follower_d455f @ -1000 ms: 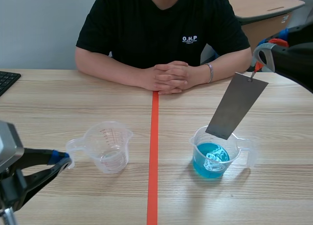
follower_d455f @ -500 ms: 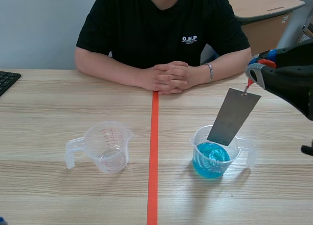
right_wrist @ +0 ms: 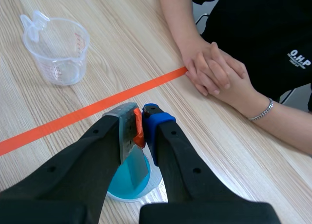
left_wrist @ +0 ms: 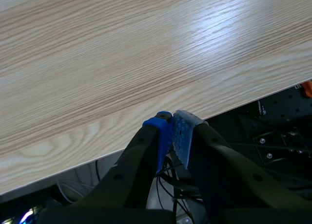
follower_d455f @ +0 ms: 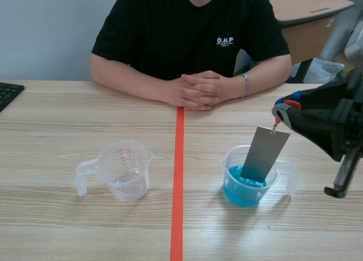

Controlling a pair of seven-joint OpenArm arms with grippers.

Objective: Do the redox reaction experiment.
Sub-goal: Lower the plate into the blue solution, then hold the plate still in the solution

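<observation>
A grey metal plate [follower_d455f: 264,153] hangs from a small red tab, tilted, with its lower end inside the clear beaker of blue liquid [follower_d455f: 245,187] right of the tape line. My right gripper [follower_d455f: 282,110] is shut on the tab above the beaker. The right wrist view shows the right gripper [right_wrist: 139,118] pinching the red tab, with the plate [right_wrist: 132,158] running down into the blue beaker [right_wrist: 124,185]. An empty clear measuring cup [follower_d455f: 122,170] stands left of the line; it also shows as the cup [right_wrist: 57,56]. My left gripper [left_wrist: 171,129] is shut on nothing at the table's near edge, out of the scene view.
A person sits across the table with clasped hands [follower_d455f: 199,89] resting on it near the tape line [follower_d455f: 178,176]. A black keyboard corner [follower_d455f: 8,93] lies at the far left. Under the left gripper the table edge [left_wrist: 146,148] drops off to cables below.
My right gripper has come down and toward the beaker, lowering the plate's end into it. The left arm has withdrawn from the scene view.
</observation>
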